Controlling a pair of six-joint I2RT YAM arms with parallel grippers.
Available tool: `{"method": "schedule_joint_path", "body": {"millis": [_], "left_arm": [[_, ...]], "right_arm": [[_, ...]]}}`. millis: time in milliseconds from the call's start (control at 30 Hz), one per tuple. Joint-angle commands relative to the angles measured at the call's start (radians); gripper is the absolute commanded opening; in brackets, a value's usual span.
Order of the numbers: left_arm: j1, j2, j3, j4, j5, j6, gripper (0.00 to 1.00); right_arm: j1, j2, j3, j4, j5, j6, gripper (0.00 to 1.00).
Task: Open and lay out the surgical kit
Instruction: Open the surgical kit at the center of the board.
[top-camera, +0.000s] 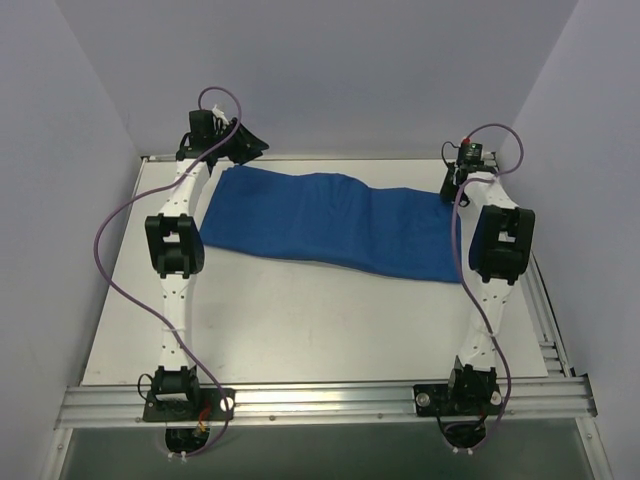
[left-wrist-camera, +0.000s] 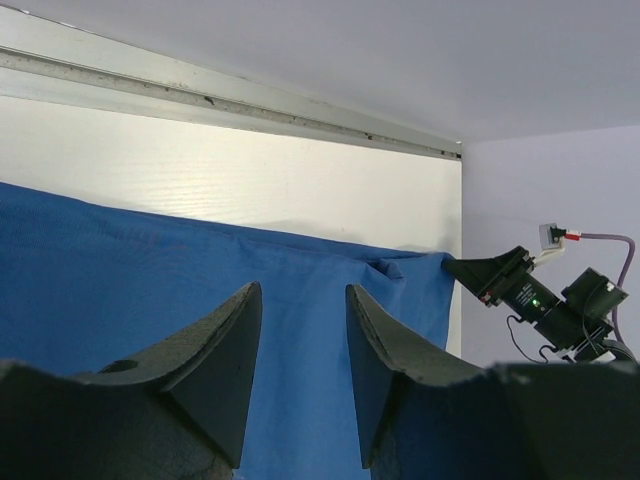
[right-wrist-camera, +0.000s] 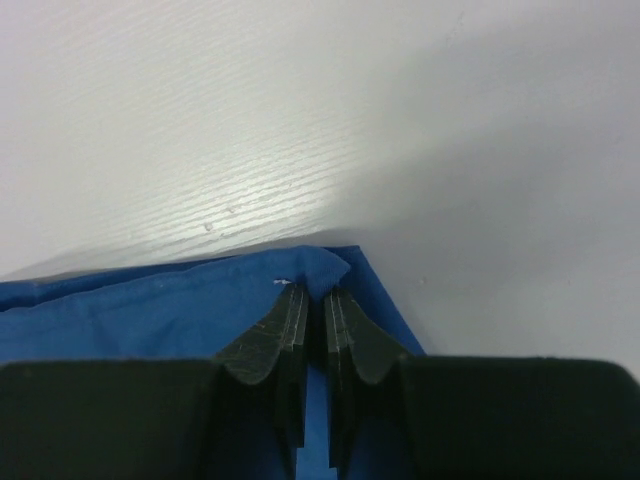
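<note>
The surgical kit shows only as a royal-blue cloth wrap (top-camera: 330, 225), lying closed and rumpled across the far half of the white table; what it holds is hidden. My left gripper (top-camera: 238, 150) hovers at the wrap's far left corner. In the left wrist view its jaws (left-wrist-camera: 302, 288) stand open, with the cloth (left-wrist-camera: 120, 270) lying beyond them and nothing between them. My right gripper (top-camera: 452, 188) is at the far right corner. In the right wrist view it (right-wrist-camera: 314, 292) is shut on a raised fold of the cloth's corner (right-wrist-camera: 345, 268).
A white table (top-camera: 300, 320) is enclosed by pale walls at the back and both sides. An aluminium rail (left-wrist-camera: 200, 95) runs along the far edge and another (top-camera: 320, 400) along the near edge by the arm bases. Purple cables loop off both arms.
</note>
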Motion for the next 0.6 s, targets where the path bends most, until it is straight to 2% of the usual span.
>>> {"method": "schedule_joint_path", "body": {"millis": [0, 100, 567], "left_arm": [[0.007, 0.007, 0.033, 0.045, 0.009, -0.008, 0.48], [0.005, 0.007, 0.029, 0.036, 0.001, -0.006, 0.46], [-0.002, -0.007, -0.016, 0.025, -0.036, -0.003, 0.42]], "right_arm": [[0.029, -0.125, -0.048, 0.026, -0.035, 0.0, 0.04], [0.038, -0.158, -0.073, 0.028, -0.01, 0.006, 0.0], [0.095, -0.333, -0.263, -0.008, 0.056, 0.035, 0.0]]}}
